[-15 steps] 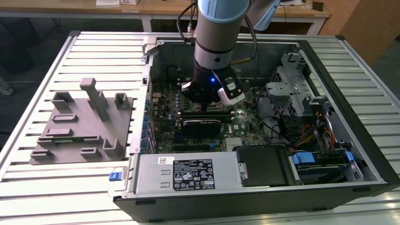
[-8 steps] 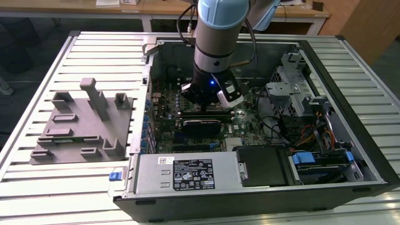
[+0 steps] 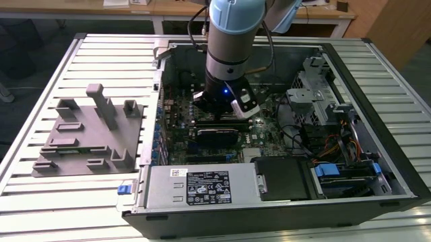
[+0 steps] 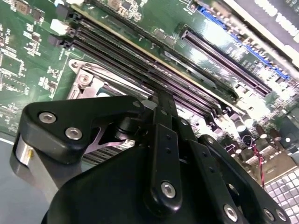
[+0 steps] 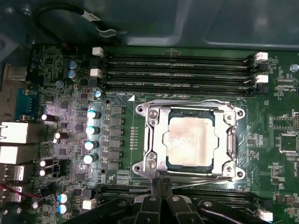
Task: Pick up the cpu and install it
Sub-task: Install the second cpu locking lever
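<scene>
First wrist view, cpu (image 5: 191,142) in socket frame (image 5: 153,140)

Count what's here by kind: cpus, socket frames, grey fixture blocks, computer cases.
cpu: 1
socket frame: 1
fixture block: 1
computer case: 1
Total: 4

claw (image 5: 161,186) fingertips in view, socket frame (image 4: 88,79) partly covered

The arm (image 3: 232,45) stands upright, wrist pointing down, its end effector (image 5: 161,186) with fingers drawn together.
</scene>
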### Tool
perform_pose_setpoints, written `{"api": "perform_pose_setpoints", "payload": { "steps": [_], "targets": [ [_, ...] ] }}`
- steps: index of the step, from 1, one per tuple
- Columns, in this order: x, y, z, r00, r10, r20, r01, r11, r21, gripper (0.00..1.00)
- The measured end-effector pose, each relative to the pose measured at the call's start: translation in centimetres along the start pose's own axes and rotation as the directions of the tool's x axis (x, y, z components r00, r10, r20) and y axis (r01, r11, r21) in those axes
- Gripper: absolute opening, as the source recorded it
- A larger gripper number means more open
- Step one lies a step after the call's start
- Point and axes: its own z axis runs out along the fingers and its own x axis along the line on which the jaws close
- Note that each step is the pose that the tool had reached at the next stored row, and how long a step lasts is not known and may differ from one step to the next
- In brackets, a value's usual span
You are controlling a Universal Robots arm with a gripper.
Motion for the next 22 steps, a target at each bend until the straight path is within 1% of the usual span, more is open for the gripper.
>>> {"api": "perform_pose_setpoints", "payload": {
  "steps": [5,7,8,11,14,15,22],
  "targets": [
    [0.26,-0.24,0.07,1.0000,0.000,0.0002,0.000,1.0000,-0.0096,0.11],
    [0.37,-0.38,0.08,1.0000,-0.001,0.0003,0.001,0.9999,-0.0160,0.11],
    [0.44,-0.45,0.09,1.0000,-0.001,0.0003,0.001,0.9998,-0.0206,0.11],
    [0.68,-0.71,0.09,1.0000,-0.002,0.0008,0.002,0.9992,-0.0391,0.11],
    [0.86,-0.97,0.09,1.0000,-0.003,0.0013,0.003,0.9980,-0.0634,0.11],
    [0.93,-1.06,0.10,1.0000,-0.003,0.0014,0.003,0.9975,-0.0702,0.11],
    [1.36,-1.33,0.40,1.0000,-0.005,0.0023,0.005,0.9935,-0.1138,0.11]
  ]
}}
